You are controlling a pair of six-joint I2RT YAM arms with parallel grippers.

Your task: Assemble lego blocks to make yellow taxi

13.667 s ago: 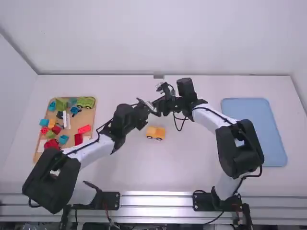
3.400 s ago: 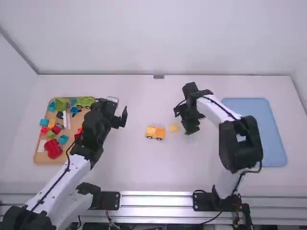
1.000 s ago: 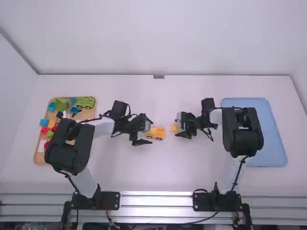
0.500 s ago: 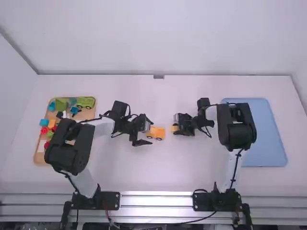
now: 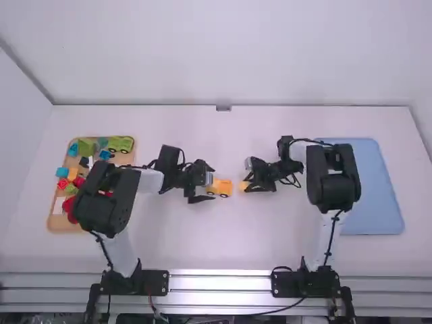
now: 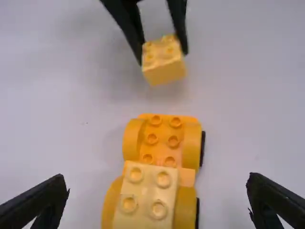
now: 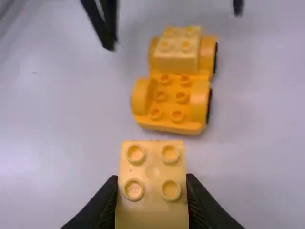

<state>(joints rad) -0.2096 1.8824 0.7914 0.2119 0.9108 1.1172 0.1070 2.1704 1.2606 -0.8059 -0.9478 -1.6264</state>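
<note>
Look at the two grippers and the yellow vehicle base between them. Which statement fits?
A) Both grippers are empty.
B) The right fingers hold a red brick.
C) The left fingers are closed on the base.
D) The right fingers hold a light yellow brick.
D, because the light yellow brick sits pinched between the right gripper's fingers, its studs facing up.

The high view looks forward and down from well above the flat white table (image 5: 223, 243), the farthest off of the three. The left and right wrist views look down from close up, facing each other. Both take in the orange plastic wheeled chassis (image 6: 162, 136), nearer the left camera, and the pale-yellow studded plastic block (image 7: 152, 207), nearer the right.
</note>
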